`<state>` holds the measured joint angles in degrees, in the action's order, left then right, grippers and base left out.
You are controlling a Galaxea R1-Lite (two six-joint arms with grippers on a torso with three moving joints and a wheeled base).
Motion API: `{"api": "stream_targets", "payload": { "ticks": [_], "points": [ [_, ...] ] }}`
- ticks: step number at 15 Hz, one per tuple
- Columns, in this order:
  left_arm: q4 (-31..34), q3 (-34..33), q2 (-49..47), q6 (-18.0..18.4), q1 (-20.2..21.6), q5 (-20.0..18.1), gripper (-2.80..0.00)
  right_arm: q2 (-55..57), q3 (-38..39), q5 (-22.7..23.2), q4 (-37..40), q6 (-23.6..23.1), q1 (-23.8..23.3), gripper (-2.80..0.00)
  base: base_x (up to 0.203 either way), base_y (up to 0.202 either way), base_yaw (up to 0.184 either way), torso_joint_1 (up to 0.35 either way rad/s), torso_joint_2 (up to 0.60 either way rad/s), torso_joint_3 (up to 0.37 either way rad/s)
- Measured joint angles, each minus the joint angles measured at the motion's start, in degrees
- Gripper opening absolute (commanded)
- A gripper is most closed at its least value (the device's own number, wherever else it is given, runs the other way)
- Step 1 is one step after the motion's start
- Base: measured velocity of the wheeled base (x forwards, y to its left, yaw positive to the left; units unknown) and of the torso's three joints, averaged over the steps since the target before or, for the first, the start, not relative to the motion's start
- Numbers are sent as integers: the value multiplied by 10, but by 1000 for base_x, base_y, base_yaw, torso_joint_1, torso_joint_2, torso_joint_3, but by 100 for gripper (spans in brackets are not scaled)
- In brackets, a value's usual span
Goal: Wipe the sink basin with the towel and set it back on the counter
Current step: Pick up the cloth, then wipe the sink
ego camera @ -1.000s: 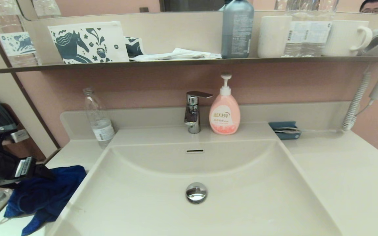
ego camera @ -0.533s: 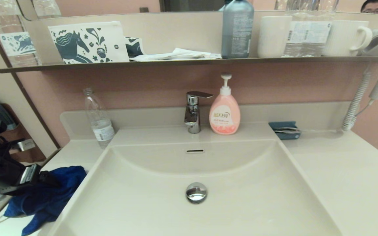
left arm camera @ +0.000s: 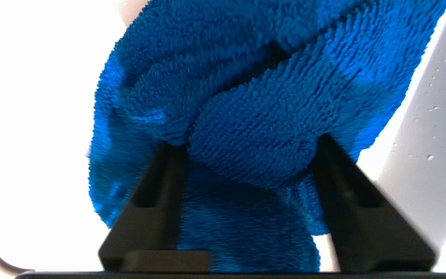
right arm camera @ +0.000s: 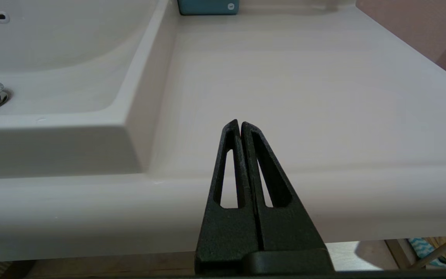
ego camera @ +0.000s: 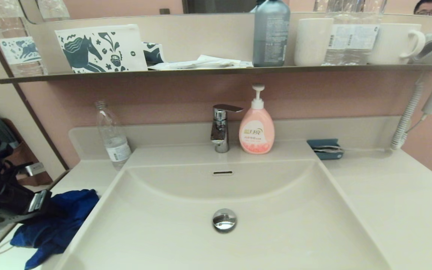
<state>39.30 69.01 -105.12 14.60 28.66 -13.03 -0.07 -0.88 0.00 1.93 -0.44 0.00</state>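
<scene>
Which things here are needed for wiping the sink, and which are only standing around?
Needed: towel, sink basin, counter, left gripper straddling the towel.
Only around: soap bottle, faucet, water bottle, shelf, idle right gripper.

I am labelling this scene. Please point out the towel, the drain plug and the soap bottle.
towel (ego camera: 60,219), head view, on its bunched middle.
drain plug (ego camera: 224,220), head view, on its chrome cap.
soap bottle (ego camera: 256,133), head view, on its pink body.
</scene>
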Motion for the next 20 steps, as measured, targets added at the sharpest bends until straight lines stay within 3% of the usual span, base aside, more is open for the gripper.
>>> {"api": "stream_targets", "payload": {
  "ticks": [8, 11, 13, 16, 18, 20],
  "points": [
    [3, 4, 40, -1, 1, -1, -280, 0, 0, 0, 0, 0, 0, -280, 0, 0, 0, 0, 0, 0],
    [40, 11, 95, -3, -1, -1, -280, 0, 0, 0, 0, 0, 0, -280, 0, 0, 0, 0, 0, 0],
    [97, 28, 137, -10, -6, -6, -280, 0, 0, 0, 0, 0, 0, -280, 0, 0, 0, 0, 0, 0],
    [183, 60, 194, -85, -50, -38, -280, 0, 0, 0, 0, 0, 0, -280, 0, 0, 0, 0, 0, 0],
    [209, 89, 221, -156, -109, -40, -280, 0, 0, 0, 0, 0, 0, -280, 0, 0, 0, 0, 0, 0],
    [220, 117, 242, -246, -196, -35, -280, 0, 0, 0, 0, 0, 0, -280, 0, 0, 0, 0, 0, 0]
  ]
}}
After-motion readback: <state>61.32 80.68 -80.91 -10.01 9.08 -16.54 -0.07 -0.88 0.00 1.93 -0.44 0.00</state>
